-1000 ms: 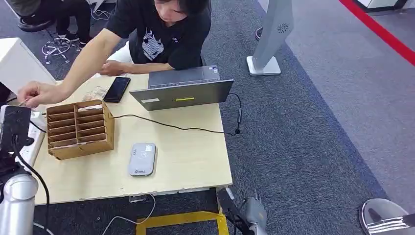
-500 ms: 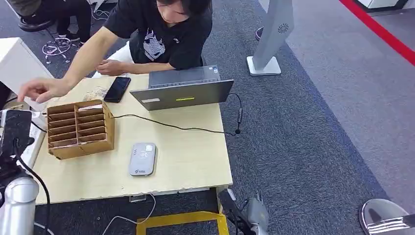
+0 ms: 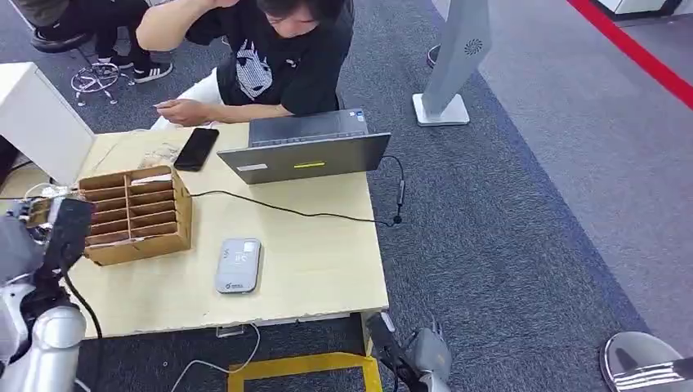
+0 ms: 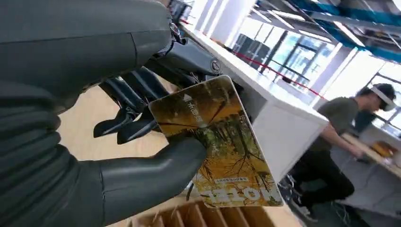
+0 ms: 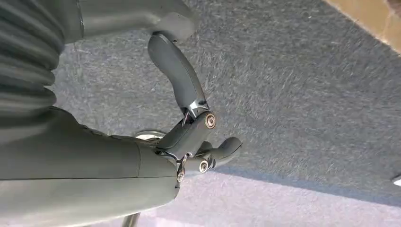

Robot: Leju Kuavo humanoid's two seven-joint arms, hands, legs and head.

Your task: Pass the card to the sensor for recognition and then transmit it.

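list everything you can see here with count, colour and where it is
card: one, yellow-brown forest print, pinched in the left hand
sensor: one, grey, on the table near its front edge
slotted box: one, brown cardboard, table's left part
laptop: one, grey, open, at the table's far side
phone: one, black, left of the laptop
cable: one, black, across the table from the box to the right edge
table: one, light wood
white stand: one, on the carpet beyond the table
person: one, black T-shirt, seated behind the table
left hand: grey, holds the card
right hand: grey, holds nothing, above the carpet
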